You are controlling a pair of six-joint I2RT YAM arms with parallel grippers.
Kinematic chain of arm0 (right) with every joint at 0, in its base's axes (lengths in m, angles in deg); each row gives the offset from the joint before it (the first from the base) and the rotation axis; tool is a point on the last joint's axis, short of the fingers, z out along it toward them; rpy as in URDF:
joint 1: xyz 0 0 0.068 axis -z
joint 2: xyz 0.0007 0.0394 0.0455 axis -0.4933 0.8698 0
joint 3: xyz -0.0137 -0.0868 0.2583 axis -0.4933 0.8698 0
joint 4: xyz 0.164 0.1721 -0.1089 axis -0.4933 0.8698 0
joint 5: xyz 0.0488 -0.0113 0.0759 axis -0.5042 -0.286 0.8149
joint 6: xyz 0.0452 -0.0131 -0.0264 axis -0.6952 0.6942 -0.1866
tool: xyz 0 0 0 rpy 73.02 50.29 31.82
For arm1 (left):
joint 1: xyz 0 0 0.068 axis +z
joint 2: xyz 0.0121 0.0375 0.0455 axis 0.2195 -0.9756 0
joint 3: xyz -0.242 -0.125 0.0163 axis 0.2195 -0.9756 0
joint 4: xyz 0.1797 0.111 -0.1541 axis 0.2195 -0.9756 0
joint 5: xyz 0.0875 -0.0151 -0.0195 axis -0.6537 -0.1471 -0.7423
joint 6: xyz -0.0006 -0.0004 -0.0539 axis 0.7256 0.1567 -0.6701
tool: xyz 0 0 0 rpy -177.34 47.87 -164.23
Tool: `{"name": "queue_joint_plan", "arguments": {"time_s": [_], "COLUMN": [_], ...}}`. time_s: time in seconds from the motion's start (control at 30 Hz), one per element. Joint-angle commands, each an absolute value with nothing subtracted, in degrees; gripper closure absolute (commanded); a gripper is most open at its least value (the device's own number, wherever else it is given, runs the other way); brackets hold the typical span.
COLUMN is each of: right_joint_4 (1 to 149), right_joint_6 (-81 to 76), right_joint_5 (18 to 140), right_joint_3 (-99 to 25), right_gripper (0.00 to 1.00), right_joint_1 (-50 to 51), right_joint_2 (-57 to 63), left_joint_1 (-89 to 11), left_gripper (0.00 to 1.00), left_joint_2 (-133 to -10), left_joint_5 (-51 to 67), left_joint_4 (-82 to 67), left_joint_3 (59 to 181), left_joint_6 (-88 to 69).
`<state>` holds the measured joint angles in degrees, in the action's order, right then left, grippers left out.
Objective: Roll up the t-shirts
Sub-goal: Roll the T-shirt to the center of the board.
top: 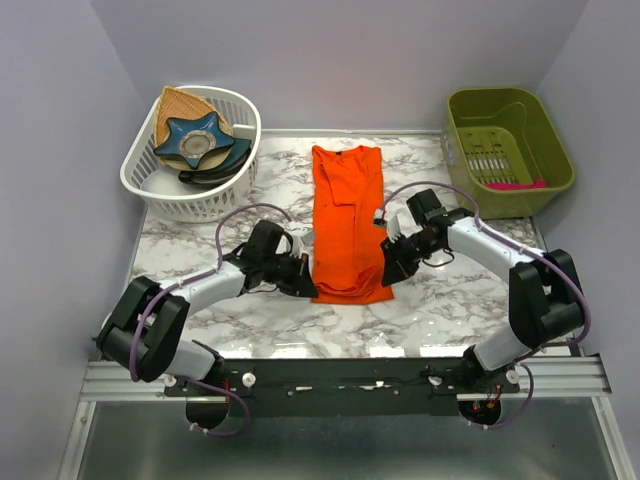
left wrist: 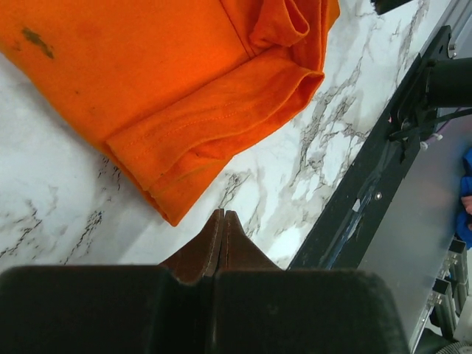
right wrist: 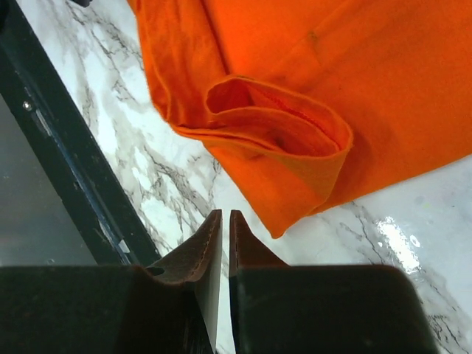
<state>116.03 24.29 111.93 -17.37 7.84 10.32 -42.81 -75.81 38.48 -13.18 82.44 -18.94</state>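
From above, the orange t-shirt [top: 348,220] lay at the middle of the marble desk [top: 450,300]. It was folded into a narrow strip running from 12 to 6 o'clock, collar at the far end and hem nearest the arms. That shape probably suited a roll started from the hem. The left end effector [top: 298,272] sat at the strip's 7 o'clock corner and the right end effector [top: 390,258] at its 5 o'clock corner. They flanked the hem, likely so both corners could be lifted together. A white laundry basket [top: 140,185] stood at 10 o'clock and a green bin [top: 555,150] at 2 o'clock, both well apart from the shirt.

In the left wrist view, the brown fingertips met in a closed point and held nothing. The hem corner of the t-shirt [left wrist: 177,169] lay just to the left, flat on the desk, apart from the tips.

In the right wrist view, the fingers were drawn together to a thin slit, empty. The shirt's layered hem [right wrist: 295,155] gaped slightly just beyond them at 1 o'clock, so catching every layer would need care.
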Motion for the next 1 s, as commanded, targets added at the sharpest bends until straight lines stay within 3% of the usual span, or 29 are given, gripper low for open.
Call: {"name": "queue_joint_plan", "arguments": {"time_s": [0.0,0.4,0.8,0.97], "right_joint_4": [111.9,111.6,109.2,110.9], "right_joint_6": [20.8,16.3,7.9,7.5], "right_joint_5": [111.0,111.7,105.3,99.3], "right_joint_3": [-18.7,-24.6,-29.4,-30.5], "right_gripper": [0.84,0.87,0.88,0.87], "right_joint_1": [7.1,6.0,6.7,8.5], "right_joint_2": [13.9,25.1,29.5,29.5], "left_joint_1": [-43.8,-44.0,-42.5,-42.8], "left_gripper": [1.00,1.00,1.00,0.87], "left_joint_2": [-78.2,-90.1,-86.0,-82.3], "left_joint_5": [40.5,39.1,30.1,24.8], "left_joint_4": [-9.6,-9.0,-13.8,-14.4], "left_joint_3": [82.6,91.1,93.3,93.2], "left_joint_6": [-19.0,-19.2,-21.1,-16.3]}}
